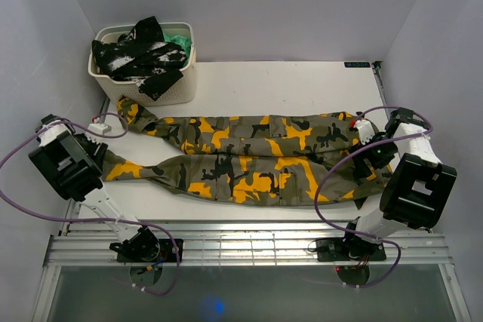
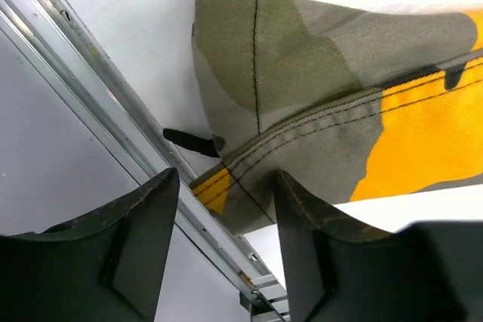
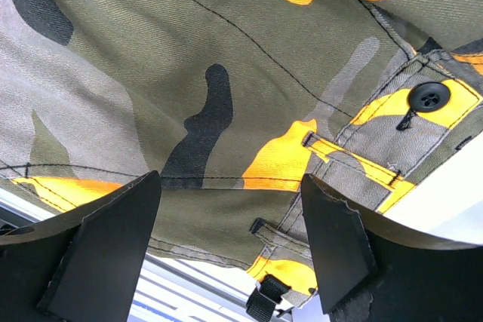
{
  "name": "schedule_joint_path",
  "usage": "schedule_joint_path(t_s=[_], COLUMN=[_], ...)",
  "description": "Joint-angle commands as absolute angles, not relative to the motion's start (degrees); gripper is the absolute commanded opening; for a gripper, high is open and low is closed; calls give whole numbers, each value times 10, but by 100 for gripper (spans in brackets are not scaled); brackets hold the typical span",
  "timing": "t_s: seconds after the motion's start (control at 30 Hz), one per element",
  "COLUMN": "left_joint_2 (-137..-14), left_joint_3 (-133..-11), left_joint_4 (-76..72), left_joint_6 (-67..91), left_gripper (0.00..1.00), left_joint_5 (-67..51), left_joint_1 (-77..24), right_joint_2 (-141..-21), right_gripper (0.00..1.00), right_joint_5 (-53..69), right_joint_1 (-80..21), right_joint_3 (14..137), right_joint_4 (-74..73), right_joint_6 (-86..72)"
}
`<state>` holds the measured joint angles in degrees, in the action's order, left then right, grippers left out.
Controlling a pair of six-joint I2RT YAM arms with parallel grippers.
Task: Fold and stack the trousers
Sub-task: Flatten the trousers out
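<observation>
The left tool (image 2: pixel 226 179) stands wide, its two dark fingers either side of the near leg's hem (image 2: pixel 241 156) and closed on nothing. In the left wrist view that hem lies at the desk's left border, its corner spilling over the aluminium rail (image 2: pixel 113 88), which probably gives a finger room to slip beneath. The right tool (image 3: pixel 230 182) is just as wide, and it hangs low over the waistband (image 3: pixel 332 148), beside the black button (image 3: pixel 429 96), gripping no cloth.

In the top view, the left tool (image 1: pixel 99 157) sits at the left end and the right tool (image 1: pixel 370 157) at the right end of the trousers (image 1: pixel 249 156). These lie flat and lengthwise across the middle of the desk (image 1: pixel 302 81), waist at the right of the frame and both legs running left, side by side. Holding opposite ends suits a lengthwise fold, so the fold looks not yet begun.

At the upper left a white basket (image 1: pixel 189 73) holds a black-and-white garment (image 1: pixel 139 54), just beyond the far leg's end.
</observation>
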<state>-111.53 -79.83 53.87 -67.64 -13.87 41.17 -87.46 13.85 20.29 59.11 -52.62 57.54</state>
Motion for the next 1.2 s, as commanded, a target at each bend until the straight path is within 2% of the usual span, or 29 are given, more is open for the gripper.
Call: schedule_joint_path(t_s=[0.0,0.1,0.2,0.23,0.27,0.43,0.53,0.77,0.9,1.03,1.17], left_joint_2=[-1086,-1084,-1077,-1072,-1066,-986,-936,-713,-637,-677,-813], left_joint_3=[-806,-810,-824,-831,-836,-848,-836,-724,-667,-679,-751], left_joint_4=[547,572,609,617,619,630,613,528,489,483,473], left_joint_6=[-682,-682,-683,-683,-678,-621,-581,-545,-535,-513,-429], left_gripper=[61,47,26,6,0,0,0,0,0,0,0], left_joint_5=[-149,-170,-194,-199,-208,-246,-228,-226,-211,-207,-199], left_joint_1=[419,424,432,436,439,476,488,519,519,512,500], right_joint_2=[-873,-873,-872,-872,-871,-867,-867,-862,-861,-867,-872], right_gripper=[80,80,80,80,79,77,77,76,75,74,72], right_joint_5=[142,141,140,139,138,134,133,133,136,134,134], right_joint_1=[206,206,206,206,207,206,207,207,208,208,208], right_joint_3=[606,609,607,606,606,598,598,603,599,599,603], right_joint_4=[-541,-541,-541,-541,-539,-527,-524,-523,-522,-516,-505], right_joint_6=[592,591,592,593,593,594,595,598,601,599,592])
